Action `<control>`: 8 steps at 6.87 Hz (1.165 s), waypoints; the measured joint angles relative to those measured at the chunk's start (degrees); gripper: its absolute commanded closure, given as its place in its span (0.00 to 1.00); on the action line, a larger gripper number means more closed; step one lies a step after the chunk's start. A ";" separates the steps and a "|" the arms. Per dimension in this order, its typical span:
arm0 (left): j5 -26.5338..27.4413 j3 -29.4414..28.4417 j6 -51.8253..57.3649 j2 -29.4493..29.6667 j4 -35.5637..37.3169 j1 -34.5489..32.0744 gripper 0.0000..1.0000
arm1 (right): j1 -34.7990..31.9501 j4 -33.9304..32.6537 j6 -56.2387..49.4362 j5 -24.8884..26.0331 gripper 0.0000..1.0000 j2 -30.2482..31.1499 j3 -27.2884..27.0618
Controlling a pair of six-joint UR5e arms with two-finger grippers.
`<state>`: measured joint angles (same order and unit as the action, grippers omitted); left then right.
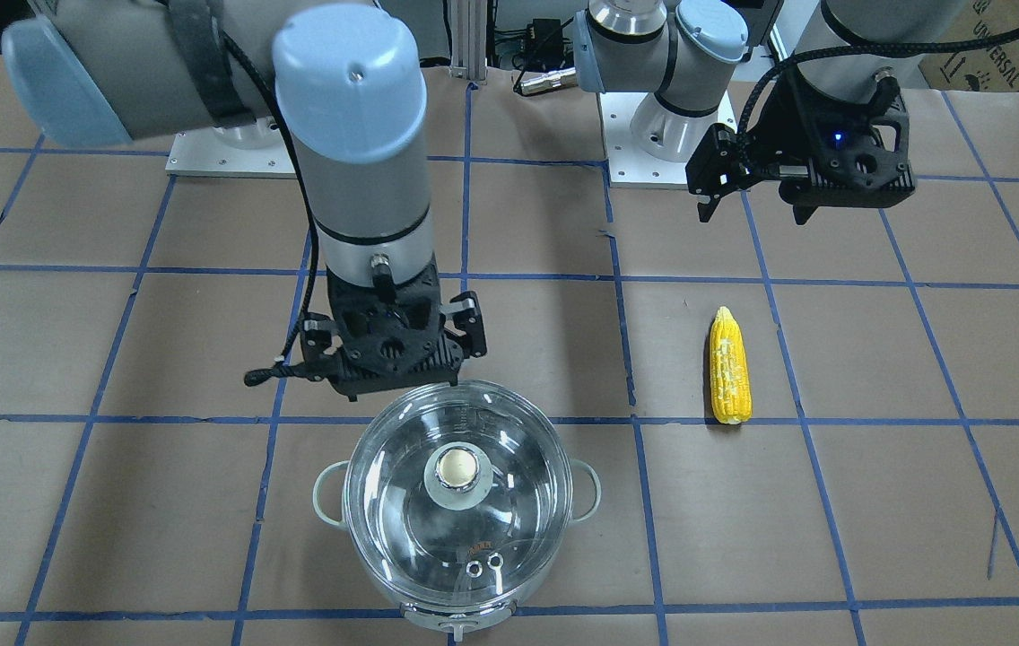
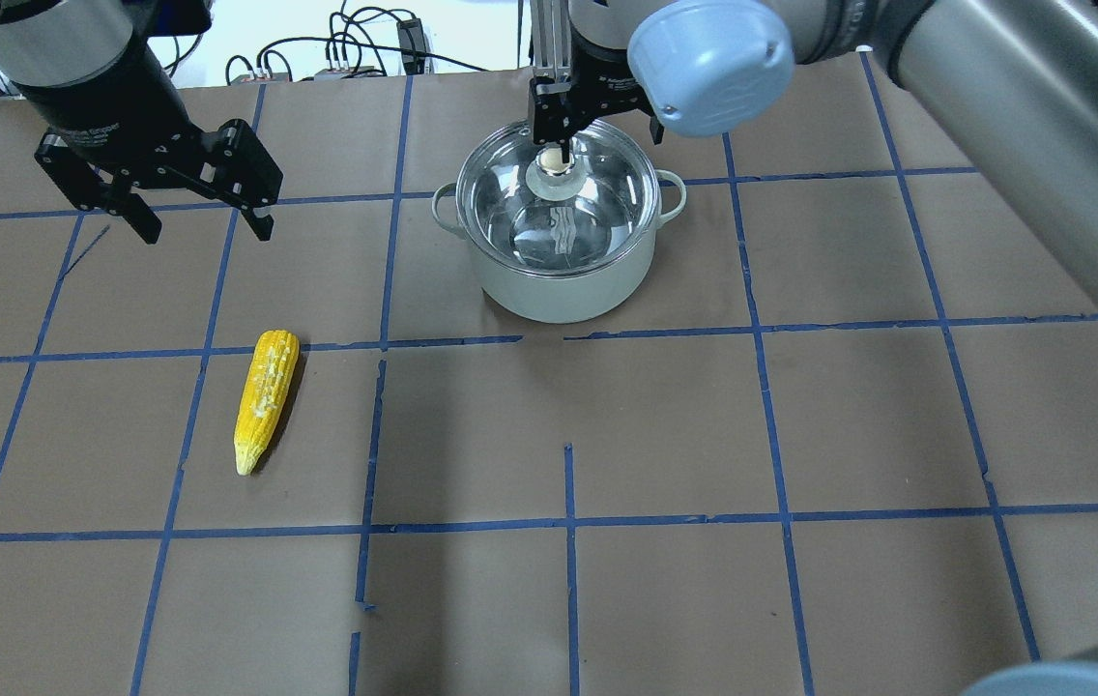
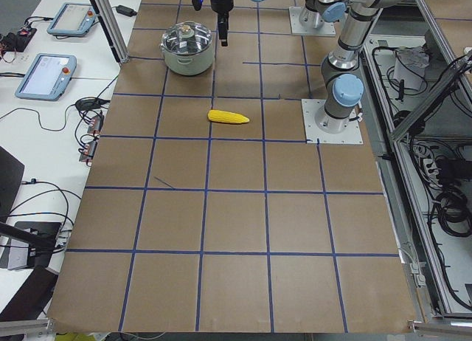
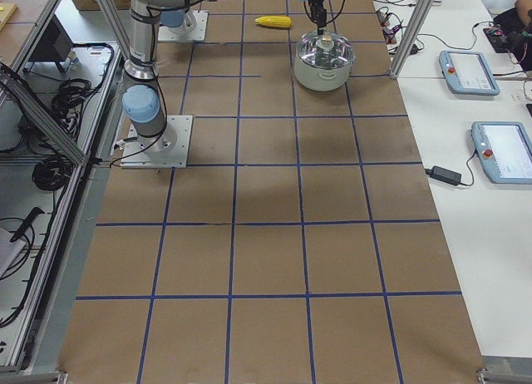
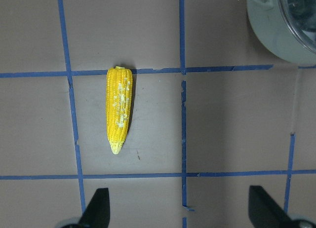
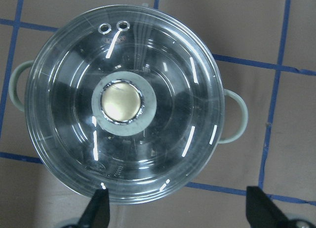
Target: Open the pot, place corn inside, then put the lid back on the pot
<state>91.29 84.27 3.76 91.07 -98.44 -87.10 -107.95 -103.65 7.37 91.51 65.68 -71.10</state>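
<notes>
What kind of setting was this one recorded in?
Probably a robotics lab workcell: a table papered brown with a blue tape grid, arm base plates bolted to it, and teach pendants on the side bench.

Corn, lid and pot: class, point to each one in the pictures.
corn (image 5: 119, 108): left wrist view, middle of the ear.
lid (image 6: 121, 100): right wrist view, its centre knob.
pot (image 2: 563, 295): overhead view, near side wall.

The brown paper-covered tabletop (image 2: 665, 435), gridded with blue tape lines (image 2: 573, 522), carries a round pale grey-green pot (image 2: 563, 285) and, well apart, a yellow tapered ear of corn (image 2: 266, 396) lying flat.
</notes>
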 measured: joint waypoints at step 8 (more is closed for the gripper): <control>0.02 0.10 0.11 0.07 0.00 0.00 0.00 | -1.31 1.38 0.97 -2.53 0.08 -12.67 10.28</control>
<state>91.32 84.37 3.87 91.14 -98.44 -87.10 -109.27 -102.26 8.34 88.98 53.00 -60.81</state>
